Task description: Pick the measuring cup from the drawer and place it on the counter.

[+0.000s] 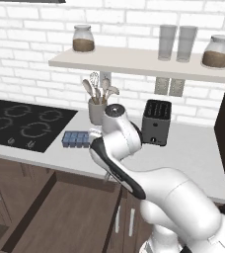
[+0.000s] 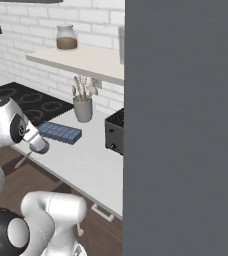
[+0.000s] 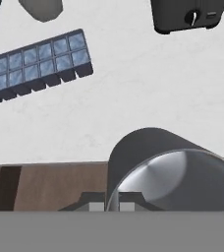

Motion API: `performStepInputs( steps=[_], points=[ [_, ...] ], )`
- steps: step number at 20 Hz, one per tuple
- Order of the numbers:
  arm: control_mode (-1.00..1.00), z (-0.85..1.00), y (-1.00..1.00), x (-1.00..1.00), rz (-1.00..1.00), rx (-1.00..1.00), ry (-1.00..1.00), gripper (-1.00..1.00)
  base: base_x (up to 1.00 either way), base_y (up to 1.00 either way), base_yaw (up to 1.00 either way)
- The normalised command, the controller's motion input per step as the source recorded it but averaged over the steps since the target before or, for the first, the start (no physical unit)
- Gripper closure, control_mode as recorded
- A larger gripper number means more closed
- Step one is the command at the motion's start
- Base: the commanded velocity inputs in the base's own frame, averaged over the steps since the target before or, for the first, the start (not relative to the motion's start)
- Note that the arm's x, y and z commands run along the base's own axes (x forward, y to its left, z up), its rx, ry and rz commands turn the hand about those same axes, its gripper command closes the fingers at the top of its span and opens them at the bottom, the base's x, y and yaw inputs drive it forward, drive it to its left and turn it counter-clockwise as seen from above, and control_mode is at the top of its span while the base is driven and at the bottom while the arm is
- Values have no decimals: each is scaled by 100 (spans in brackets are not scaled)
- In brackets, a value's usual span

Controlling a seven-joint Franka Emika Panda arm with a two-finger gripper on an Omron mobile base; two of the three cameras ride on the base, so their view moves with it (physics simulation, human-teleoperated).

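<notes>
Black glass stovetop (image 1: 20, 126) with faint ring burners sits at far left. Next to it on the long, pale grey-white, smooth worktop counter (image 1: 193, 153) lies a blue ice-cube tray (image 1: 76, 139) of small square cells, matte, rectangular. Behind it stands a grey crock of spoons and a whisk (image 1: 97, 109), then a boxy dark toaster (image 1: 157, 122) with a small front knob. The wide dark brown wooden drawer (image 1: 70, 212) stands pulled open below the counter edge, its grained floor bare where visible. In the hand view, the small shiny grey metal measuring cup (image 3: 182, 179) looms just at the gripper (image 3: 112, 205), round-walled, brushed and reflective inside, lifted above the drawer and at the counter's front edge. The jaws appear closed narrowly on the cup's rim or handle, though the contact itself is cut off at the frame bottom; handle not visible. Judgement: picking looks done; carrying over the slab and setting down remains. Open counter between tray and toaster looks a suitable spot.
</notes>
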Motion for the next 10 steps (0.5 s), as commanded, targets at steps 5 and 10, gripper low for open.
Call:
performStepInputs(
  steps=[5, 10],
  points=[
    [-100, -16, -68, 21, -12, 0, 0, 100, 0, 0, 0],
    [-100, -51, -48, 11, -12, 0, 0, 100, 0, 0, 0]
  ],
)
